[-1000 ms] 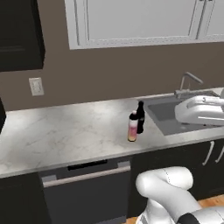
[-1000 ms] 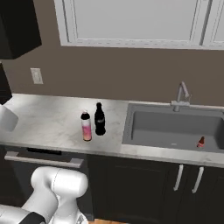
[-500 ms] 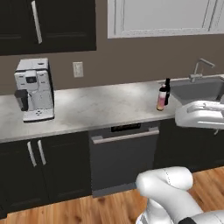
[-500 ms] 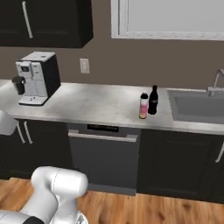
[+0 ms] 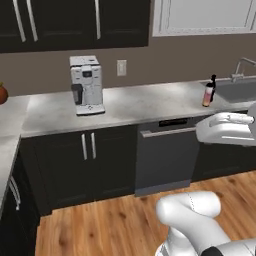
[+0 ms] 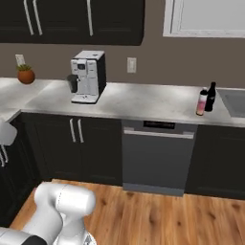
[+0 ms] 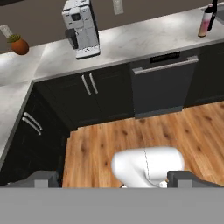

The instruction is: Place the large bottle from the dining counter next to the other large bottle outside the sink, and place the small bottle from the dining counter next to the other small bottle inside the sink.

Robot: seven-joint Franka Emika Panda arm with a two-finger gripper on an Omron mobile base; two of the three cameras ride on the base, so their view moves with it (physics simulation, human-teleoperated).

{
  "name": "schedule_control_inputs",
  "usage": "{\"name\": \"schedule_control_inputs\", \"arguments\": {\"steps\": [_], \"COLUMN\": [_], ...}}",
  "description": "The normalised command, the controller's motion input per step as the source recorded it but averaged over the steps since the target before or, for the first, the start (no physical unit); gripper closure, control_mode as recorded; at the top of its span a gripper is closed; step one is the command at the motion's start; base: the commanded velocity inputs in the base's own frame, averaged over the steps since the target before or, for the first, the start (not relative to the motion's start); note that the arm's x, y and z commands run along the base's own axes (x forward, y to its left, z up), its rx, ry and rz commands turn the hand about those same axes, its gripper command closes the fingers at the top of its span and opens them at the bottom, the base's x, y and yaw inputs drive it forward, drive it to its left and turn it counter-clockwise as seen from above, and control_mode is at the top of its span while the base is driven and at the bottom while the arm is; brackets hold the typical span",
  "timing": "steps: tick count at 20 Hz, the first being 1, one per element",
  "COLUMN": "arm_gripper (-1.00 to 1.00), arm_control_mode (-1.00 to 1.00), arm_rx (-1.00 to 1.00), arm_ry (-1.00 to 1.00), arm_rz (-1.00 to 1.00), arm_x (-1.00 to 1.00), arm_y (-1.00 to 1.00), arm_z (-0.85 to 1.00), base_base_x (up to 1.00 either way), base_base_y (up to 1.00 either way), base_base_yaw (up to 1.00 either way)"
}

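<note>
The large pink-to-yellow bottle (image 5: 207, 95) (image 6: 202, 102) (image 7: 204, 22) stands upright on the wall worktop, touching or nearly touching the all-black bottle (image 5: 213, 84) (image 6: 211, 96) (image 7: 213, 14), just left of the sink (image 5: 241, 90) (image 6: 236, 102). My gripper (image 7: 113, 180) is far back from them, over the wood floor. It is open with nothing between its fingertips (image 7: 43, 179). The small bottle and the dining counter are out of view.
A white coffee machine (image 5: 87, 85) (image 6: 88, 76) (image 7: 81, 27) stands on the worktop, above dark cabinets and a dishwasher (image 5: 167, 155) (image 6: 156, 156). A potted plant (image 6: 25, 74) (image 7: 18, 45) sits at the corner. A side counter (image 5: 6, 148) runs along the left. Wood floor (image 7: 131, 135) lies open ahead.
The whole picture has shifted: the base has backed away from the worktop and swung left. The two bottles stay side by side by the sink.
</note>
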Motion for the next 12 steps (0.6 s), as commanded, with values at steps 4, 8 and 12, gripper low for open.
{"name": "schedule_control_inputs", "arguments": {"steps": [4,8,12], "arm_gripper": [-1.00,-1.00,-1.00], "arm_control_mode": [1.00,1.00,1.00], "arm_rx": [0.00,0.00,0.00], "arm_ry": [0.00,0.00,0.00], "arm_rz": [0.00,0.00,0.00], "arm_x": [0.00,0.00,0.00], "arm_y": [0.00,0.00,0.00], "arm_z": [0.00,0.00,0.00], "base_base_x": [-1.00,-1.00,-1.00], "base_base_y": [0.33,0.05,0.00], "base_base_yaw": [0.00,0.00,0.00]}}
